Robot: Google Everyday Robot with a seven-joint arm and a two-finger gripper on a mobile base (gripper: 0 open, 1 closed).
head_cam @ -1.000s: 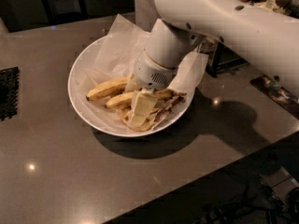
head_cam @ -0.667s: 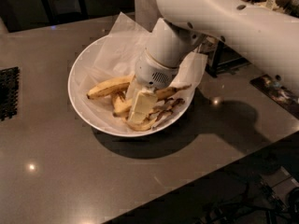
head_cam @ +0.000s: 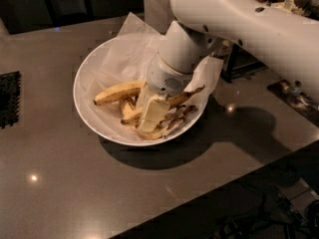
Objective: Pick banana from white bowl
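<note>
Gripper [head_cam: 149, 116] down inside the white bowl [head_cam: 79, 99], reaching in from the right side on the end of the thick white arm [head_cam: 249, 29]. Its round grey-white wrist [head_cam: 172, 76] sits just above the fruit and hides the middle of the pile.

Banana [head_cam: 117, 92]: long, nearly straight, yellow with brown streaks. I see it lying across the bowl from left to right. Its blunt end points to the left rim, its body runs in behind the gripper, and its right end is hidden there. The gripper stands at its right end, touching or very nearly so. It has closed, but whether on the banana, I cannot tell; that part is hidden from me.

Shorter curved bananas [head_cam: 128, 109] lie just below and in front, partly under the gripper. More brown-blotched pieces [head_cam: 178, 117] lie to the right of it.

Crinkled white paper sheet [head_cam: 127, 46] lines the bowl, corners standing up past the rim at back and right.

Bowl rests on a grey table [head_cam: 60, 183]. Black gridded mat [head_cam: 9, 98] at the left edge, well apart from the bowl.
</note>
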